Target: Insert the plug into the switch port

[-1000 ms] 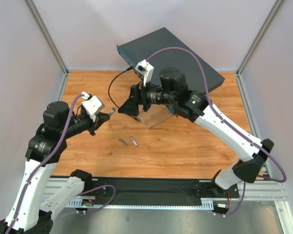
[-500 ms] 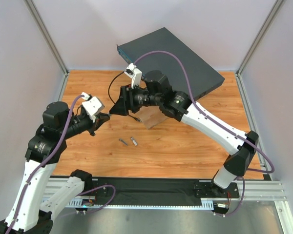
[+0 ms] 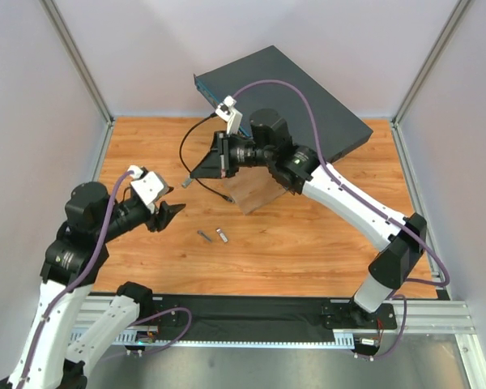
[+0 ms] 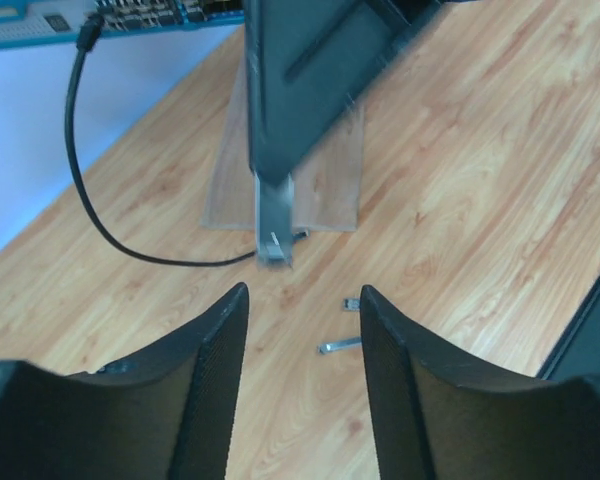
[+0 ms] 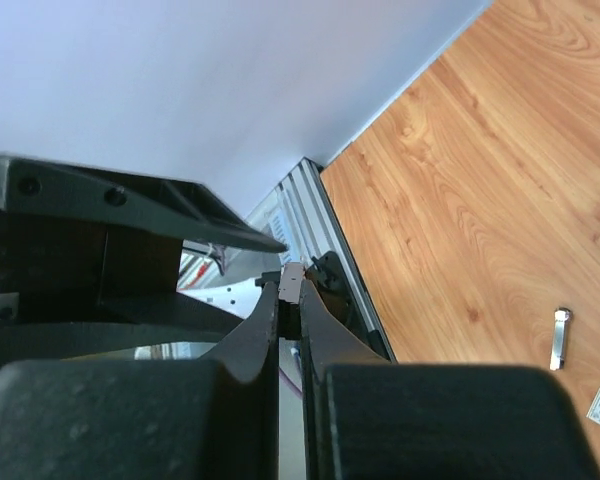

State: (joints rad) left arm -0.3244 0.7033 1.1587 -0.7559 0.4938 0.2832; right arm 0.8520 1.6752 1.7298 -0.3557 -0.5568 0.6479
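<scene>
Plug: a small pale piece pinched between the fingertips of the right claw, which is closed upon it. The pair hangs above the worktop, left of centre, apart from the switch; the plug is not inserted. Switch: a flat dark grey box lying askew at the far edge of the worktop, its teal front edge with the row of ports turned toward the left. A black cable leaves that front edge, loops out over the wood and ends close to the near corner of a pale wooden board. The board lies beneath the right arm, between the switch and the middle of the worktop. Left claw: open, nothing between its fingers, high over the worktop to the near left of the plug and apart from it. A thin metal piece and a short metal piece lie side by side on the bare wood, near the left claw and in front of the board; whether they match the held plug cannot be told
</scene>
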